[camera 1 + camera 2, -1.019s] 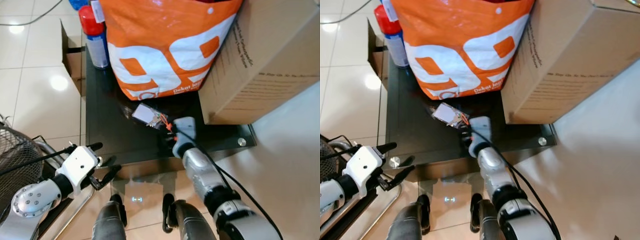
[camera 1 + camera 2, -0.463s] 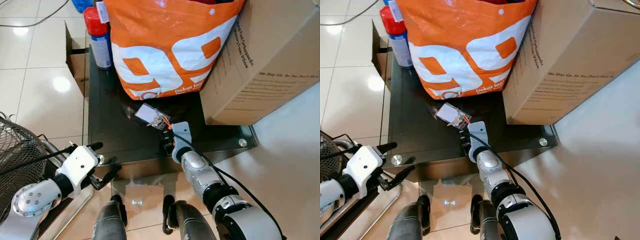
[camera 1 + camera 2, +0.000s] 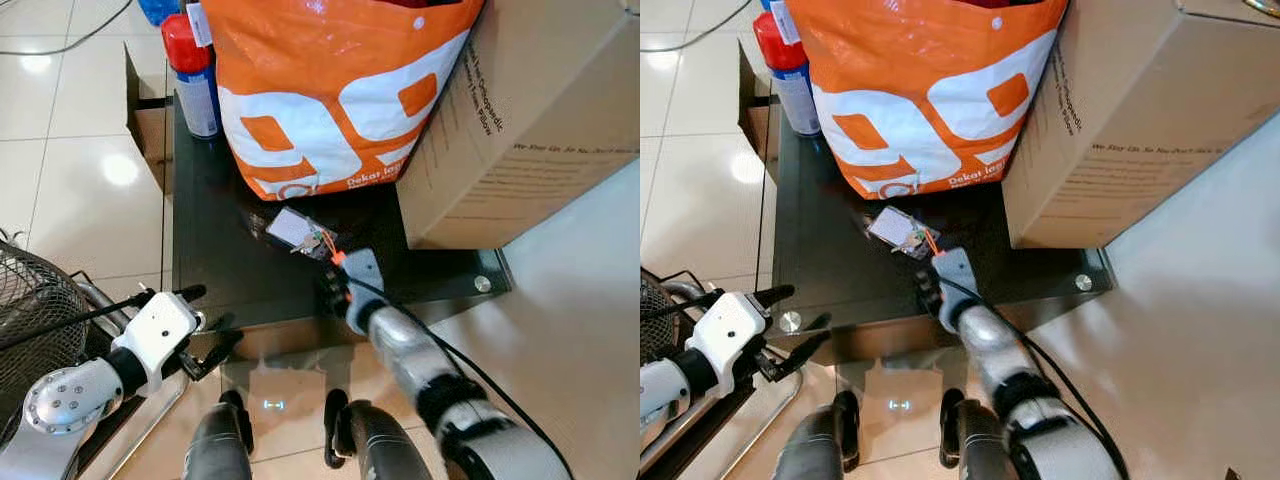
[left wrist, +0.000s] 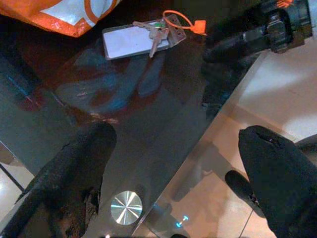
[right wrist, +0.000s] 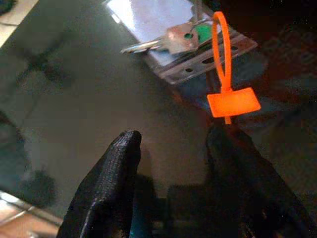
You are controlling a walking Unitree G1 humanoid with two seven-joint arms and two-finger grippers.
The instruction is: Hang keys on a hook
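- Landmark: the dark glass tabletop (image 3: 215,255), which carries a large orange-and-white woven shopping bag (image 3: 330,85), a brown cardboard box (image 3: 530,120) and a red-capped spray can (image 3: 190,75).
- Task thing: the small bunch of silver keys (image 5: 168,42), one with a green head, lies flat on this tabletop on top of a pale rectangular plastic card tag (image 5: 151,20), just in front of the bag's lower edge. An orange zip-tie loop with a square orange label (image 5: 233,104) trails from the bunch toward me.
- Right gripper (image 5: 173,144): I hold it low over the tabletop, just short of the bunch. Its two black fingers (image 5: 111,163) are spread apart and grasp nothing; the orange label sits just beyond one fingertip, and I cannot tell whether it touches.
- Left gripper (image 4: 171,158): it hovers at the tabletop's near edge with fingers splayed wide and nothing between them; it is idle.
- Step in hand, as I judge it: closing in to pick up the keys. To do it well, I would advance until the key ring or zip-tie loop lies between the pads, keep the fingers close to the glass, and pinch the loop rather than the flat card, which may slide.
- Risk: pushing the bunch under the bag.
- No hook is visible around the tabletop.
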